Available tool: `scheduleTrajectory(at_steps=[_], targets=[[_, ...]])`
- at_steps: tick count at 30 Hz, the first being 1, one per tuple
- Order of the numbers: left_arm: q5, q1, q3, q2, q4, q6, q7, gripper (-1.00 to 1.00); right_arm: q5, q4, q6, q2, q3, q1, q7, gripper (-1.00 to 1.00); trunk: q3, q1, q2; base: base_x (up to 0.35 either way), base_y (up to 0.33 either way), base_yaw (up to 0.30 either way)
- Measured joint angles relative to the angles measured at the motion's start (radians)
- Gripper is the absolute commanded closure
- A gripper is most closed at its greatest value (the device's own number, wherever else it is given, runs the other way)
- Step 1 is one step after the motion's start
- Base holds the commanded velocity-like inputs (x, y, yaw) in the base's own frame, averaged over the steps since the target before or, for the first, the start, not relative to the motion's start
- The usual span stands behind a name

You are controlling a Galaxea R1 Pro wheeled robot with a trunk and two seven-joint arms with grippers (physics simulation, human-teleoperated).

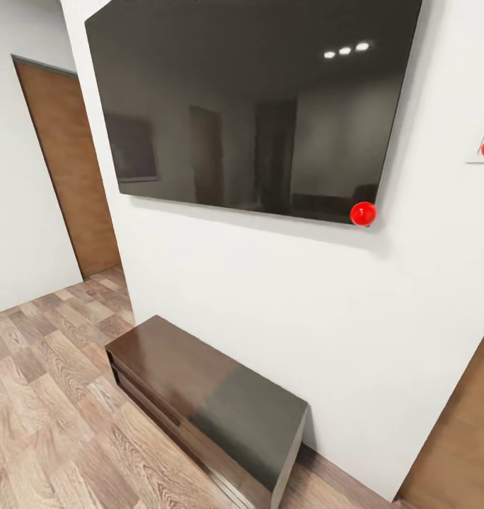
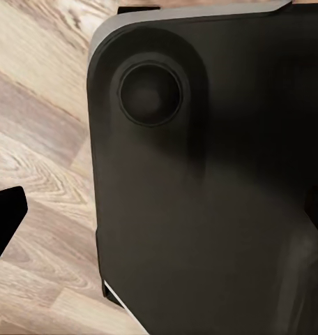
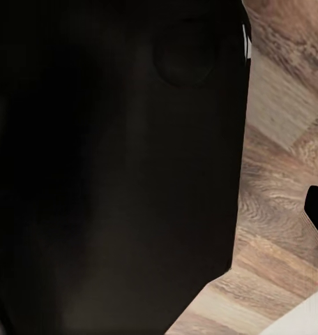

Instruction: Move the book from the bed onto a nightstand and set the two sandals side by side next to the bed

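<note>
**Facing the TV wall; task items out of sight**

Head view: large black flat wall-mounted screen (image 1: 252, 106) on a white wall (image 1: 270, 297). Below it, a long low glossy dark-brown bench (image 1: 206, 406) on wood-plank floor (image 1: 51, 424). Brown wooden door (image 1: 68, 170) at left. Book, bed, sandals: location cannot be told.

Left wrist view: dark rounded robot body panel (image 2: 208, 188) over plank flooring; finger spacing cannot be told.

Right wrist view: the same kind of dark panel (image 3: 117, 174), floor beside it; pincer state cannot be told.

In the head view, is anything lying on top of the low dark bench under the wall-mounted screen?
No. The bench top shows only its glossy dark surface below the screen.
</note>
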Motion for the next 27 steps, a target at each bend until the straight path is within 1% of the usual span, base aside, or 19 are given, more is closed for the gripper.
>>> scheduleTrajectory(at_steps=[9,18,27], targets=[[0.000,0.000,-0.002,-0.007,0.000,-0.001,0.000,-1.00,0.000,0.000,0.000,-0.001,0.000,0.000,0.000,-1.00,0.000,0.000,0.000,0.000,0.000,0.286],[-0.001,0.000,-0.001,-0.007,0.000,-0.003,0.000,-1.00,0.000,0.000,0.000,-0.001,0.000,0.000,0.000,-1.00,0.000,0.000,0.000,0.000,0.000,0.286],[-0.002,0.000,0.000,-0.007,-0.001,-0.026,0.000,-1.00,0.000,0.000,0.000,0.000,0.000,0.000,0.000,-1.00,0.000,0.000,0.000,0.000,0.000,0.286]])
